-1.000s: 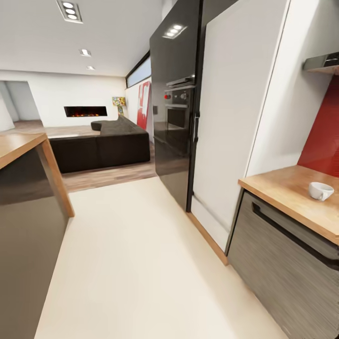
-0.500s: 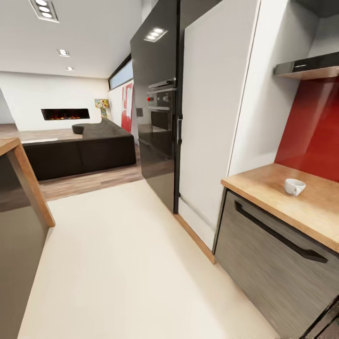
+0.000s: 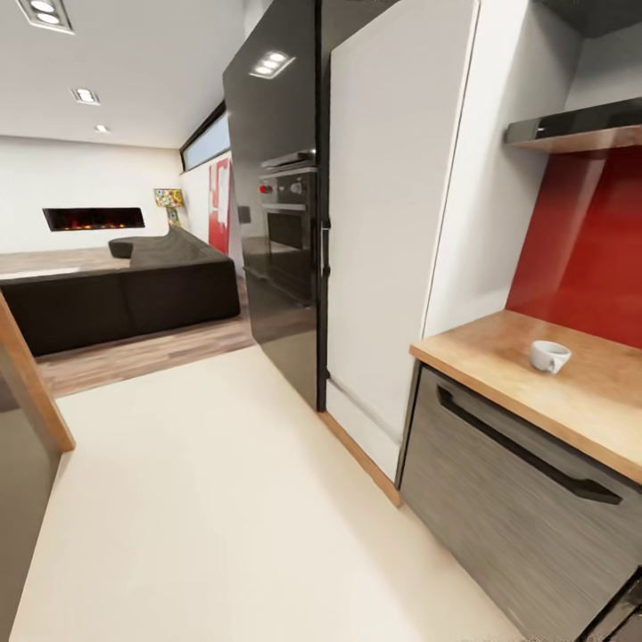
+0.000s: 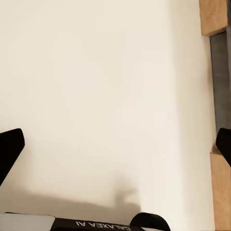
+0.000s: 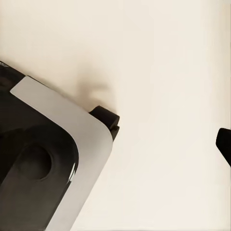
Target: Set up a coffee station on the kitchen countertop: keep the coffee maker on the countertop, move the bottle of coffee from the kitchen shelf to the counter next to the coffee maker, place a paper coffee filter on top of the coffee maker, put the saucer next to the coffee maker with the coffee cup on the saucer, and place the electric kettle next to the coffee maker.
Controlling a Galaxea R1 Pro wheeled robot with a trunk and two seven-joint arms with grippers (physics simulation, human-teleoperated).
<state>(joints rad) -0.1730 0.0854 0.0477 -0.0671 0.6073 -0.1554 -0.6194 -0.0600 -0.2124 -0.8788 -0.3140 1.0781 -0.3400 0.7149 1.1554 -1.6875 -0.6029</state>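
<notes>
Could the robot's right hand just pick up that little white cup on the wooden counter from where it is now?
Probably not yet. The coffee cup sits alone on the kitchen countertop with nothing around it, but the right wrist view looks down at pale floor, so the hand seems low and well short of it.

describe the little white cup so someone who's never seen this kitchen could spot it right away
Start at the glossy red wall panel on the right of the head view, then drop to the light-wood countertop beneath it. The coffee cup sits there alone: tiny, white, with a small handle, the one loose item on that wood.
</notes>
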